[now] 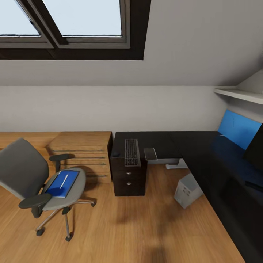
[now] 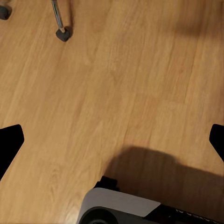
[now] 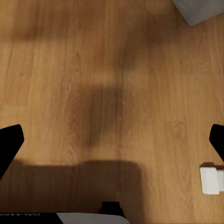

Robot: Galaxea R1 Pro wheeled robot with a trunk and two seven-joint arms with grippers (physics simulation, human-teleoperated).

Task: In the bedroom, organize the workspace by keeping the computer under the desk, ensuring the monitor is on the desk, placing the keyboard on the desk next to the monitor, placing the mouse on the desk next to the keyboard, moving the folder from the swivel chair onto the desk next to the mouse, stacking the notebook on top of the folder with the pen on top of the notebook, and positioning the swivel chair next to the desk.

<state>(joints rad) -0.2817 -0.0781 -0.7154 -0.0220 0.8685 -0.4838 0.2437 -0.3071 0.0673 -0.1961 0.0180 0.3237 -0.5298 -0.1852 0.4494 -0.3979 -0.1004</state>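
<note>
The bedroom has sloped pale walls, a skylight (image 1: 65,22) high above the desk, and a light wood floor (image 1: 138,230). The desk (image 1: 204,153) is the landmark: it is long, L-shaped and black, with one arm along the back wall and the other arm along the wall where a blue panel (image 1: 237,128) stands. The monitor (image 1: 255,149) stands on this second arm, just in front of the blue panel; only its dark edge is visible. A low oak drawer unit (image 1: 82,153) stands directly beside the end of the desk where the black drawers (image 1: 128,179) with silver knobs are. The swivel chair (image 1: 40,182) is on the floor in front of the oak unit, well apart from the desk. The computer (image 1: 187,190) stands on the floor under the desk, inside its corner, a little tilted. The keyboard (image 1: 132,152) lies on the desk above the drawers. The folder (image 1: 63,183) lies on the chair seat, with the pen (image 1: 64,180) on top of it. The notebook (image 1: 150,153) lies on the desk just beside the keyboard, and the mouse (image 1: 116,154) lies at its other side.

The left hand (image 2: 112,140) is wide open above bare floor, near a chair castor (image 2: 62,34). The right hand (image 3: 112,140) is also wide open, holding nothing.
</note>
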